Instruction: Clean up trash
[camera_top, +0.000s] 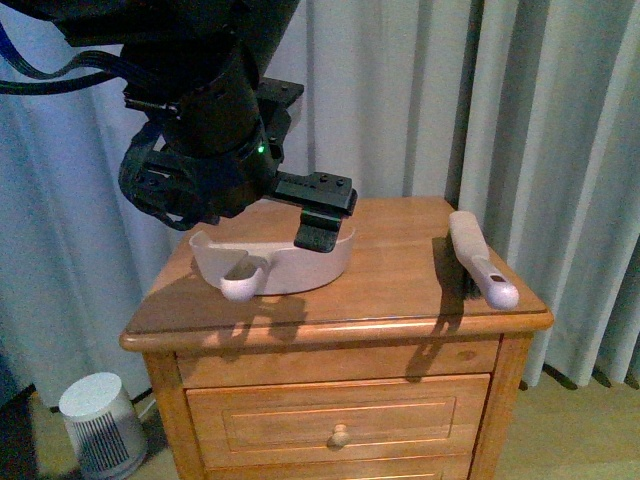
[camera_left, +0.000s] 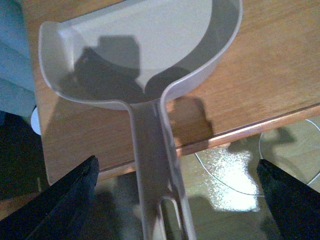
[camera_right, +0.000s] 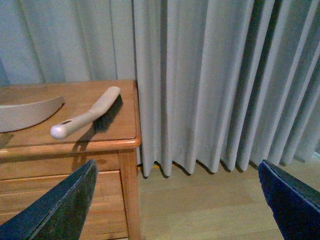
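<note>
A small white ribbed plastic fan (camera_top: 100, 425) sits on the floor at far left. The left gripper (camera_left: 177, 166) hangs over the smooth beige plastic dustpan (camera_top: 300, 262) on the glossy wooden nightstand (camera_top: 400, 290). Its black fingers (camera_left: 65, 200) are spread wide, straddling the handle without touching it. The beige-handled, dark-bristled brush (camera_top: 480, 258) lies near the right edge. The right gripper (camera_right: 177, 167) is spread wide and holds nothing, facing pleated grey curtains (camera_right: 225, 75).
</note>
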